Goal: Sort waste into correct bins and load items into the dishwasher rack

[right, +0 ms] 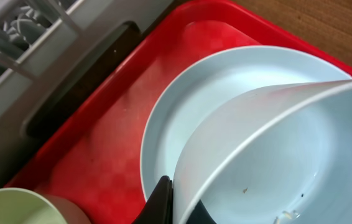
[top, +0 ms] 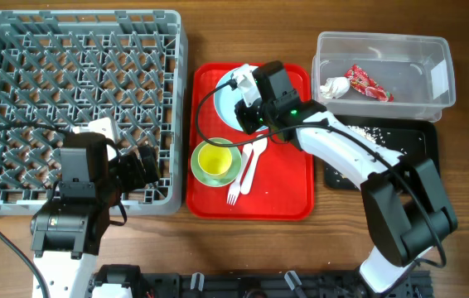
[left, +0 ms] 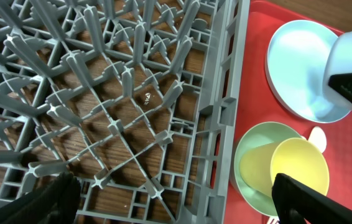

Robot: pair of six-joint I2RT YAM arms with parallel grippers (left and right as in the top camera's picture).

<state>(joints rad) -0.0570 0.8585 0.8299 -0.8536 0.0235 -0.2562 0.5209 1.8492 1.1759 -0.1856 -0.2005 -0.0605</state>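
Wooden tabletop, red tray [top: 288, 194] centre. Right gripper [right: 179, 206] pinched onto the rim of the light blue bowl [right: 288, 155], tilted over the white plate [right: 226, 87]. Left gripper [top: 142, 164] spread wide, empty, over the dishwasher rack [top: 19, 21]. I'd lift clear before swinging across, then seat the bowl between pegs.

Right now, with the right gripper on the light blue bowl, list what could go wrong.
1. The right gripper pinches the tilted light blue round bowl by its rim only; it may slip onto the white round plate beneath.
2. The left gripper hangs at the right edge of the grey pegged plastic rack, so carrying the bowl there risks a collision.
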